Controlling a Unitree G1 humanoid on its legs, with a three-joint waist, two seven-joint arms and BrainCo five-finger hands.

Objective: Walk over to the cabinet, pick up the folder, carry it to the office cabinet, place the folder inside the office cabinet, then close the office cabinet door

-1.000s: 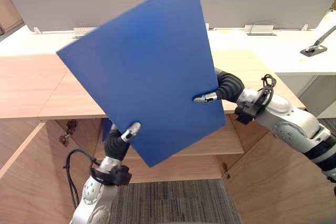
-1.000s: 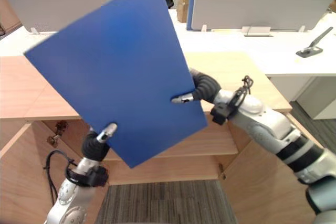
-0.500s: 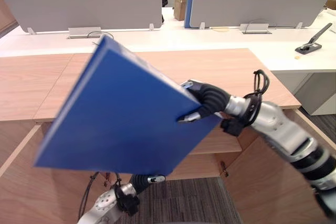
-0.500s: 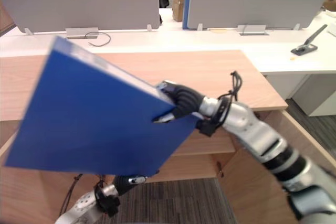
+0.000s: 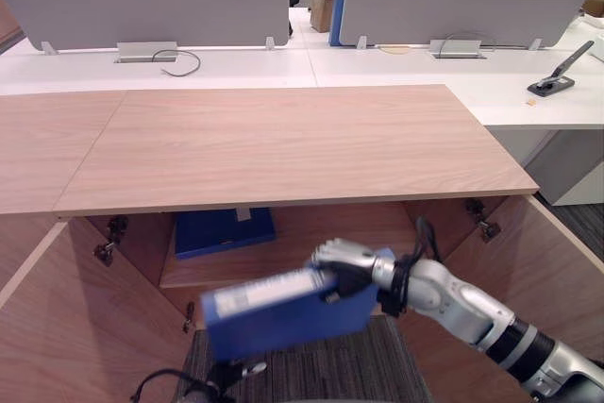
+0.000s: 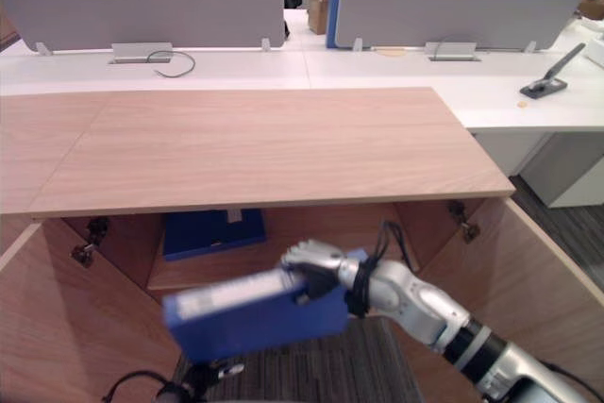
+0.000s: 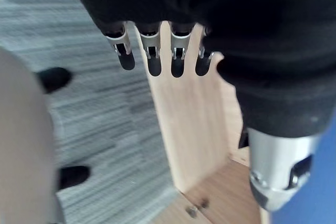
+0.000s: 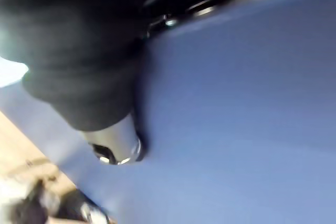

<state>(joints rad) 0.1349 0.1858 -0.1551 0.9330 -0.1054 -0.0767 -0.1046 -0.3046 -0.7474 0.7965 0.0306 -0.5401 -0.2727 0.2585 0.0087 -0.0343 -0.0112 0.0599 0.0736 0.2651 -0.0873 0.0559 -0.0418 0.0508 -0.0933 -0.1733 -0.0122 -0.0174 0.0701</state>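
A blue folder (image 5: 283,313) is held on edge, low in front of the open office cabinet (image 5: 283,143), its labelled spine up. My right hand (image 5: 342,260) is shut on the folder's right end, fingers curled over the top edge. In the right wrist view the thumb presses the folder's blue cover (image 8: 236,103). My left hand (image 7: 153,56) hangs low beside a cabinet door, fingers straight and holding nothing.
Inside the cabinet another blue folder (image 5: 225,230) lies on the shelf (image 5: 283,266). Both doors stand open, the left door (image 5: 57,327) and the right door (image 5: 528,271). White desks with grey dividers (image 5: 151,2) stand behind. Grey carpet lies below.
The folder has come down from upright before my face to shelf height, spine up. My left hand let go of it and dropped low. The view has hardly tilted.
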